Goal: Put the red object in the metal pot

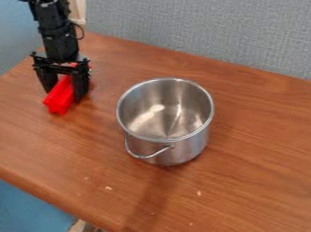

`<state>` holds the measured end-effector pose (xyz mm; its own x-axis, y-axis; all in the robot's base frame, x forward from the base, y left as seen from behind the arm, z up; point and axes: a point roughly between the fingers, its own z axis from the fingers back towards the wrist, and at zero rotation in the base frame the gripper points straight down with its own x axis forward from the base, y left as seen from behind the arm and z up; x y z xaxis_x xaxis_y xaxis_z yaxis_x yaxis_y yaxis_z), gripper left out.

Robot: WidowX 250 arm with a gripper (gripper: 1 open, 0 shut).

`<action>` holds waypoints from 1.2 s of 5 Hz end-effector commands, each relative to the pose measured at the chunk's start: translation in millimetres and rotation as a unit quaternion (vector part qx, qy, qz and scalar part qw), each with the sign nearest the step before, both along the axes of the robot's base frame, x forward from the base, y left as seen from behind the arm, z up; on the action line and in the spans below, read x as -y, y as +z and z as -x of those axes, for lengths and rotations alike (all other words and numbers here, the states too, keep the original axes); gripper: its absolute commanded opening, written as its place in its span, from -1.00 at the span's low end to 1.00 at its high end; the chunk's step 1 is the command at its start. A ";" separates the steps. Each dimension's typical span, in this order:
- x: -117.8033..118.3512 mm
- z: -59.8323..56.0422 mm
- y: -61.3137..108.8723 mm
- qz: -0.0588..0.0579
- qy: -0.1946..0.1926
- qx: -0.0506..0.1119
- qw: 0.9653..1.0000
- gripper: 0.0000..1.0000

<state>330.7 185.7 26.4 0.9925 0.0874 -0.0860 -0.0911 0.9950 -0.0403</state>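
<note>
A brown wooden table (66, 144) carries everything. The shiny metal pot (168, 118) stands upright near its middle, wire handle hanging at the near side. Far left, the black gripper (62, 82) points down, fingers (40, 79) spread wide astride the red object (65, 95) lying on the table.

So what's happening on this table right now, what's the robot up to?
A single robot arm has its gripper pointing straight down over the red object at the left end of the wooden table. The jaws are open on either side of it, so it isn't gripped yet. The metal pot stands empty to the right, apart from both, its wire handle hanging down the front.
</note>
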 end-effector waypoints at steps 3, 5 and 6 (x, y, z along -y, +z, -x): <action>-9.2 -6.6 17.1 -0.011 -0.003 0.021 1.000 1.00; -9.0 -6.4 18.0 -0.008 0.002 0.022 1.000 -1.00; -8.5 -5.9 19.3 -0.007 0.005 0.023 1.000 -1.00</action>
<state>331.1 185.8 26.8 0.9909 0.0948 -0.0953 -0.1001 0.9935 -0.0533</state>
